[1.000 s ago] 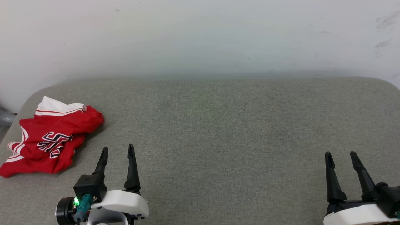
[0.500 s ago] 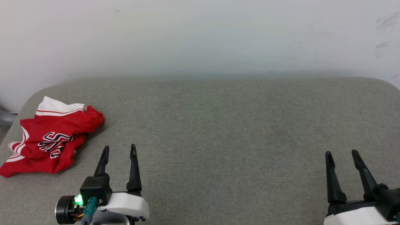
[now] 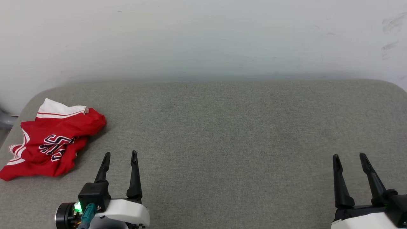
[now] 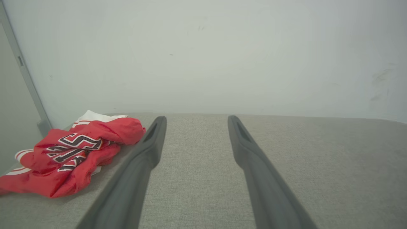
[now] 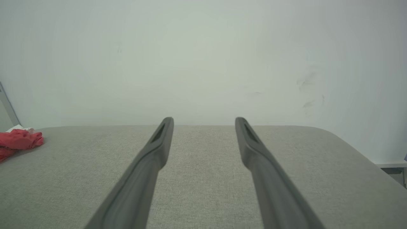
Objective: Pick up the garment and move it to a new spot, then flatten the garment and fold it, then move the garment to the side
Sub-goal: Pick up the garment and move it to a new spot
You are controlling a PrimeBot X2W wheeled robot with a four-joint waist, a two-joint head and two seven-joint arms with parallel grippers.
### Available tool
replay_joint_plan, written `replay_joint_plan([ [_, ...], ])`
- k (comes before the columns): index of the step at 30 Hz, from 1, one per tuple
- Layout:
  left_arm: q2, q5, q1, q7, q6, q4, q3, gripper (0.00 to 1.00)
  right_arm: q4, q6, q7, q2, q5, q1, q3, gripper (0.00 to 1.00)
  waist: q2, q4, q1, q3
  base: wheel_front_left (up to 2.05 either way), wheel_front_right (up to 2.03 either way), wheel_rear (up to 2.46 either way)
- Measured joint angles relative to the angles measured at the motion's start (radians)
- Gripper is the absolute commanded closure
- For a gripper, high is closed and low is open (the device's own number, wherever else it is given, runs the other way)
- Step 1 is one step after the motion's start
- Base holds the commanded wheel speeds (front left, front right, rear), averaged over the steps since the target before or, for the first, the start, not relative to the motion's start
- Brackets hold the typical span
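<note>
The garment (image 3: 52,141) is a red T-shirt with a white sleeve and black-and-white lettering, lying crumpled at the far left of the grey padded surface (image 3: 222,127). The left wrist view has the garment (image 4: 73,156) left of its fingers, and the right wrist view catches the garment (image 5: 19,141) at its left edge. My left gripper (image 3: 120,156) stands open just right of and nearer than the shirt, apart from it, with nothing between its fingers. At the lower right my right gripper (image 3: 349,157) is open too, holding nothing.
A white wall (image 3: 203,38) rises directly behind the padded surface. The surface's rounded corners fall away at the back left (image 3: 38,93) and back right (image 3: 394,86). A grey metal post (image 4: 27,79) stands beyond the left edge.
My left gripper has drawn back slightly toward the bottom of the head view and straightened a little. The right gripper has barely shifted. The garment lies as before.
</note>
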Motion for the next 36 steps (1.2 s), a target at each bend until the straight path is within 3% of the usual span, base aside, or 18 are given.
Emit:
replay_joint_plan([
  [9,-0.001,-0.051,0.0,0.0,-0.018,0.019,0.01,0.0,0.022,0.0,0.0,0.0,0.07,0.001,-0.014,0.0,0.0,0.002,0.0,-0.002,0.0,0.0,0.0],
  [26,-0.001,-0.059,0.0,0.0,-0.019,0.035,0.01,0.0,0.037,0.0,0.0,0.0,0.09,0.001,-0.012,0.0,0.0,0.007,0.0001,-0.005,0.0,0.0,0.0],
  [36,-0.002,-0.058,-0.001,0.0,-0.016,0.04,0.027,0.0,0.037,0.0,0.0,0.0,0.09,0.01,-0.002,0.0,0.0,0.076,0.0001,-0.004,0.0,0.0,0.0],
])
